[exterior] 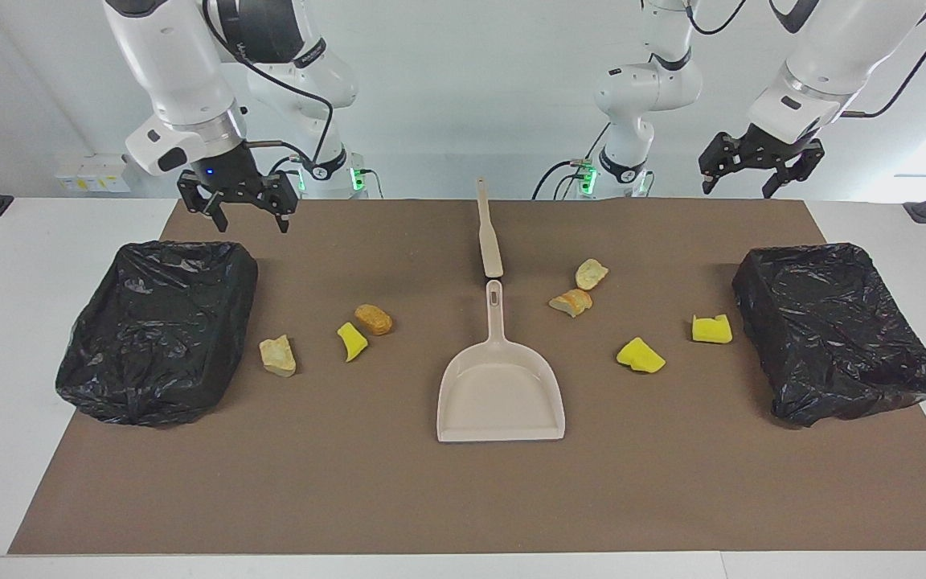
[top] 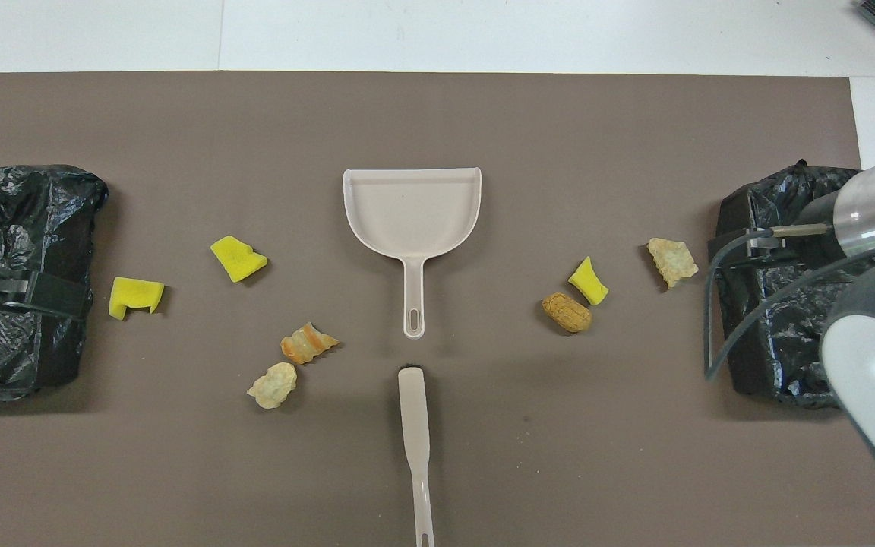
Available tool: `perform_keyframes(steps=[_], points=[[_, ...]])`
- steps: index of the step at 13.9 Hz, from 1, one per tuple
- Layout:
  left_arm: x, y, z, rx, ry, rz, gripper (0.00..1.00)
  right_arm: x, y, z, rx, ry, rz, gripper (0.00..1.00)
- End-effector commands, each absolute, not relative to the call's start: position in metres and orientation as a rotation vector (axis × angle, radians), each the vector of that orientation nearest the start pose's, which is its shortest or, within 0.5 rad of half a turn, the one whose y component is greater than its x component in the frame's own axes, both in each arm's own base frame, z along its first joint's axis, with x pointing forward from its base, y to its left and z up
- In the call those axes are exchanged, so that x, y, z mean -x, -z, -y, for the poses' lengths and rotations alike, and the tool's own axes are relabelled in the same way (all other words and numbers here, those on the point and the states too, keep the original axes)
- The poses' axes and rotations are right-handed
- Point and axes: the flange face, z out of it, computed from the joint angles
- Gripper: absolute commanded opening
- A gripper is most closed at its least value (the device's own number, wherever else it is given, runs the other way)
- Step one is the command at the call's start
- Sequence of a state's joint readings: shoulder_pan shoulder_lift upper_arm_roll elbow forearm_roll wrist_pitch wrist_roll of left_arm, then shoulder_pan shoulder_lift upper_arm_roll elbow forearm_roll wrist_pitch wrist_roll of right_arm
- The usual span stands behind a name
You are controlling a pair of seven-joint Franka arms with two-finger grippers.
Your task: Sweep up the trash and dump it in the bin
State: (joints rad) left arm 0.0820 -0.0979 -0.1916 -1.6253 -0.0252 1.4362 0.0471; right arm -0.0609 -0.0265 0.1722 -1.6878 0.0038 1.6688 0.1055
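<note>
Several trash chunks lie on the brown mat. Yellow wedges (exterior: 352, 341), (exterior: 640, 355), (exterior: 711, 329) and tan lumps (exterior: 278, 355), (exterior: 373, 319), (exterior: 571, 302), (exterior: 592, 273) are spread on both sides of the beige dustpan (exterior: 501, 394). The brush (exterior: 489, 233) lies in line with the pan's handle, nearer to the robots. One black-lined bin (exterior: 149, 394) stands at the right arm's end of the table, another bin (exterior: 849, 394) at the left arm's end. My right gripper (exterior: 251, 227) hangs open and empty over the mat by its bin. My left gripper (exterior: 736, 191) hangs open and empty over the mat by its bin.
White table (exterior: 5, 322) borders the mat (exterior: 463, 498) on all sides but the robots'. From overhead, the dustpan (top: 412, 209) opens away from the robots and the brush (top: 415, 425) points toward them. The arms cover parts of both bins (top: 4, 357), (top: 756, 365).
</note>
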Motion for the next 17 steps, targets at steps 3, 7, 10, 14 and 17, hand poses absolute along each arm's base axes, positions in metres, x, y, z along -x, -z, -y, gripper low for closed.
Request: perform_keyframes(steps=[3, 7, 10, 14, 17], points=[[-0.472, -0.624, 0.101, 3.120, -0.131, -0.193, 1.00, -0.558, -0.558, -0.103, 3.113, -0.048, 0.142, 1.00], [-0.454, -0.600, 0.146, 3.122, -0.098, -0.190, 1.00, -0.574, -0.522, -0.135, 3.088, -0.091, 0.201, 1.00], [-0.433, -0.571, 0.193, 3.137, -0.120, -0.168, 1.00, -0.585, -0.496, -0.159, 3.064, -0.125, 0.209, 1.00], [-0.384, -0.540, 0.247, 3.105, -0.147, -0.116, 1.00, -0.591, -0.457, -0.208, 3.042, -0.167, 0.166, 1.00], [-0.360, -0.517, 0.259, 3.107, -0.206, -0.137, 1.00, -0.587, -0.437, -0.254, 3.039, -0.131, 0.066, 1.00]])
